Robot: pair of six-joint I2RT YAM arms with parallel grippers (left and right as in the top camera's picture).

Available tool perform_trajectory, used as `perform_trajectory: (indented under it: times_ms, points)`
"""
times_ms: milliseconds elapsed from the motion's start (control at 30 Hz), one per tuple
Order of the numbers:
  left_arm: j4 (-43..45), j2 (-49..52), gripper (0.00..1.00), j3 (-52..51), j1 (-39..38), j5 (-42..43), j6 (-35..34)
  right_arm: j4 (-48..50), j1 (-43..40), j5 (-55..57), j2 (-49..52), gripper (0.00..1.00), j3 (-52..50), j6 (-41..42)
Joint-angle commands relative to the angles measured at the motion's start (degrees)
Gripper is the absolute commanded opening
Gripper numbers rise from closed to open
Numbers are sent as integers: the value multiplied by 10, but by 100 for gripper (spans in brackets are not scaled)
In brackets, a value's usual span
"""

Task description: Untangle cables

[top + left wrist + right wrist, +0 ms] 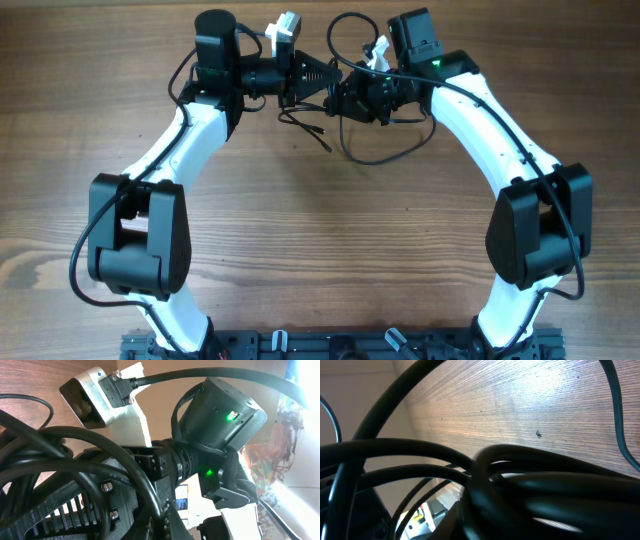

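Observation:
The cables (338,70) are a knotted black bundle held between my two grippers at the far middle of the table. One loop (385,157) sags toward me and a plug end (322,131) trails below. My left gripper (322,75) is shut on the bundle from the left. In the left wrist view a cord (150,495) runs between its fingers (165,520). My right gripper (350,97) is shut on the bundle from the right. In the right wrist view thick blurred cords (530,485) fill the frame and hide its fingers.
The wooden table (320,230) spreads out below the bundle. My right arm's wrist housing (220,410) with a green light sits very close to my left gripper. A white camera block (87,397) is next to it.

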Motion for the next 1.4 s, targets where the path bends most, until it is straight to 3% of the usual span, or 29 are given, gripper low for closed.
perform_trajectory:
  times_ms: [0,67,167,200,233,333,400,500,600,700,800,900,1000,1133,1267,1367]
  points:
    - [8,-2,4,6,-3,0,16,-1,2,-17,8,5,1,-16]
    - [8,-2,4,6,-3,0,22,-4,-11,-28,8,4,2,-37]
    - [-57,-2,4,6,-2,-6,109,-24,-45,-38,-7,4,2,-78]
    - [-114,-2,4,6,-1,-24,151,-34,-55,-38,-16,5,2,-90]
    - [-225,-2,4,6,-1,-80,218,-45,-72,-38,-32,4,2,-109]
    - [-413,-2,4,6,-1,-238,303,-56,-103,-78,-62,4,2,-137]
    - [-470,-2,4,6,-3,-283,325,-42,-124,-157,-66,4,2,-141]
    - [-500,-2,4,6,-3,-282,347,6,-141,-240,-66,4,2,-130]
    - [-520,-2,4,6,-5,-282,348,83,-154,-325,-66,4,2,-59]
    - [-520,-2,4,6,-15,-283,349,207,-156,-373,-66,4,2,42]
    - [-520,-2,4,6,-19,-283,349,250,-157,-370,-66,4,2,52]
    - [-494,-2,4,6,-19,-273,349,90,-155,-244,-66,5,2,-60]
    - [-371,-2,4,6,-19,-168,344,-46,-155,-113,-66,6,2,-132]
    - [-163,-2,4,6,-19,-74,268,-115,-142,-58,-66,18,2,-173]
    - [-150,-2,4,6,-19,-71,254,-118,-106,-16,-64,29,1,-177]
    - [-150,-2,4,6,-19,-69,254,-98,-87,8,-49,29,2,-144]
